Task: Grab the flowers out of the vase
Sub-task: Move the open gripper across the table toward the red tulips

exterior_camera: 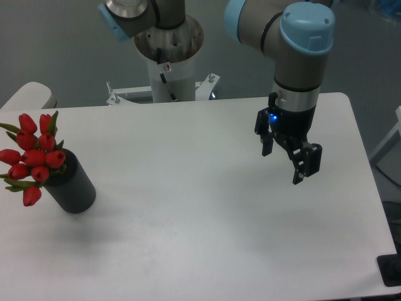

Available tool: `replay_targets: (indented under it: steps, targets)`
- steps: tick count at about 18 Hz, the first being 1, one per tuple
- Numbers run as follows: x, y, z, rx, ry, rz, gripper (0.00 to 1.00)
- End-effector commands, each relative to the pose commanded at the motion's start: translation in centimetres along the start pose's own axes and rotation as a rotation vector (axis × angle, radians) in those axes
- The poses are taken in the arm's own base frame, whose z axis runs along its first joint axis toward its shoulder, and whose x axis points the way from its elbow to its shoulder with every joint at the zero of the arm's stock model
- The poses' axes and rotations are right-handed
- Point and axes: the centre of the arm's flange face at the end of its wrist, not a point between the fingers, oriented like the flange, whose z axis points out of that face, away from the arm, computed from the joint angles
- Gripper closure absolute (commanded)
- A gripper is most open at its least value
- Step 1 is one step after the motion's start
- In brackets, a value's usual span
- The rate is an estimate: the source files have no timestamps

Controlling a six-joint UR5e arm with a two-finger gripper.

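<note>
The flowers [32, 157], a bunch of red closed tulip buds with green leaves, stand in the vase [74, 188], a dark matte cylinder near the table's left edge. The buds lean out to the left over the vase's rim. My gripper [283, 164] hangs above the right half of the table, far from the vase. Its two black fingers are spread apart with nothing between them, and a blue light glows on its wrist.
The white table [200, 226] ends at a rounded right edge. The arm's white base column [168, 69] stands behind the table's far edge. A dark object [391, 271] sits at the lower right corner.
</note>
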Motion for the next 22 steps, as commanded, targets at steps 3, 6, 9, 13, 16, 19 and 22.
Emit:
replay_targets:
  steps: [3, 6, 9, 13, 16, 19, 22]
  targets:
    - [0.9, 0.1, 1.1, 0.006, 0.019, -0.002, 0.0]
    - [1.5, -0.9, 1.5, 0.019, 0.029, -0.002, 0.0]
    - [2.8, -1.8, 2.0, 0.065, 0.047, -0.037, 0.0]
    - [4.3, -4.6, 2.3, 0.162, 0.07, -0.146, 0.0]
    - [6.2, -6.8, 3.0, 0.249, 0.109, -0.172, 0.0]
    - [8.7, -8.2, 3.3, 0.336, 0.135, -0.27, 0.0]
    - [10.3, -9.9, 3.9, 0.432, 0.113, -0.293, 0.0]
